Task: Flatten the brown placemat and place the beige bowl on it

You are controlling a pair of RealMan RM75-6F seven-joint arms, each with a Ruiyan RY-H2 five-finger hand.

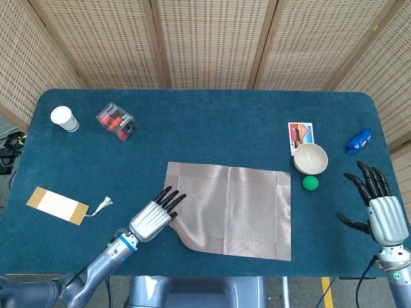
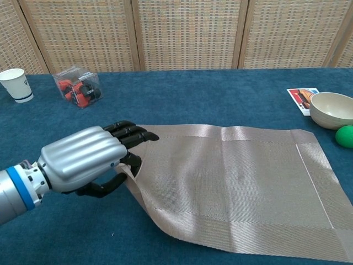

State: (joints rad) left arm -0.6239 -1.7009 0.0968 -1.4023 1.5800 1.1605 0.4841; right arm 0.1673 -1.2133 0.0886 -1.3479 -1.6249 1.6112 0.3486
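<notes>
The brown placemat (image 1: 231, 208) (image 2: 237, 182) lies spread on the blue table, its near left edge still raised and curled. My left hand (image 1: 156, 217) (image 2: 88, 157) pinches that left edge between thumb and fingers. The beige bowl (image 1: 311, 158) (image 2: 332, 109) stands upright to the right of the mat, apart from it. My right hand (image 1: 380, 208) hovers at the table's right edge with fingers spread, holding nothing; the chest view does not show it.
A green ball (image 1: 310, 183) (image 2: 345, 136) lies just in front of the bowl, a picture card (image 1: 300, 135) behind it. A blue object (image 1: 359, 141) sits far right. A white cup (image 1: 64, 118), a clear box of red items (image 1: 116, 121) and a tagged cardboard card (image 1: 58, 205) are on the left.
</notes>
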